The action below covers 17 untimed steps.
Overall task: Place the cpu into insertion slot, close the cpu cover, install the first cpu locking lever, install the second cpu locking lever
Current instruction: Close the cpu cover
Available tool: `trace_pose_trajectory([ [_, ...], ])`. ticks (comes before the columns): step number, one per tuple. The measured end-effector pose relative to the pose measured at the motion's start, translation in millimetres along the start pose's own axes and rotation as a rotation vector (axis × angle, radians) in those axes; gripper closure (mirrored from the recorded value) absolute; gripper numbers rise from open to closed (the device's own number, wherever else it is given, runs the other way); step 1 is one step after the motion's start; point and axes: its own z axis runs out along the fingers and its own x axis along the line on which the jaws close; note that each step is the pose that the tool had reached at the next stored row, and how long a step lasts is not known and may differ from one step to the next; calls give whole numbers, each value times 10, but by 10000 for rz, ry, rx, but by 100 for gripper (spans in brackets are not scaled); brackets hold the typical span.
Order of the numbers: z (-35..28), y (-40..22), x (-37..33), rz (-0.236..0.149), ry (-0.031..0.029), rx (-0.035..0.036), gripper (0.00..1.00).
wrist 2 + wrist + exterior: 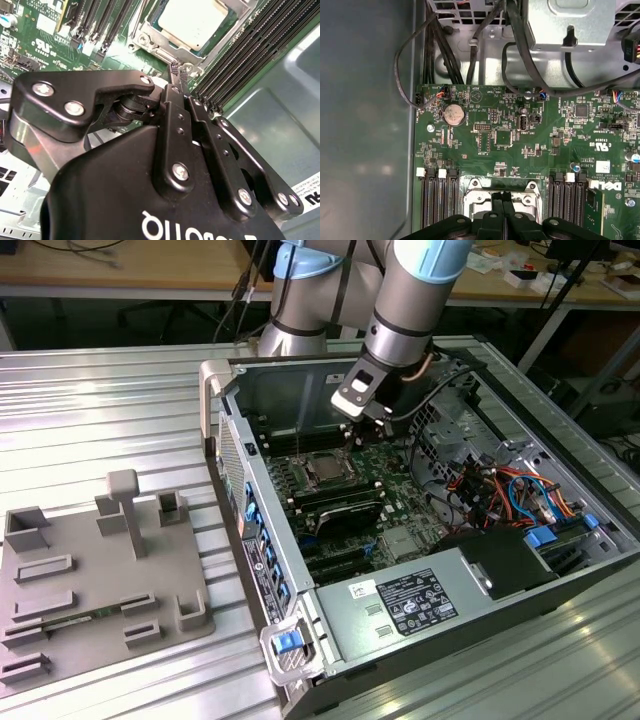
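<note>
Pincer [178, 70] fingers pressed together, holding nothing, tips at cpu cover [159, 49] edge. cpu [197, 20] sits in socket, framed by cover, mid-motherboard [510, 135]. Risk: narrow tips slip sideways, gouge board or memory slots [237, 57]; likely cause, off-line push.

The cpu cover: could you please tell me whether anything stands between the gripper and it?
Nothing visible does. In the second wrist view the gripper, jaws together, points straight at the edge of the cpu cover, which lies around the cpu.
</note>
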Motion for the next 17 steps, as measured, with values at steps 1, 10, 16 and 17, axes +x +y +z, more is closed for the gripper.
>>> trace_pose_trajectory([
  [1, 1, -13, 0, -1, 0, 0, 89],
  [10, 11, -143, 6, 0, 0, -1, 89],
  [16, 18, -251, 10, 0, -1, 0, 89],
  [17, 19, -264, 10, 0, -1, -1, 89],
])
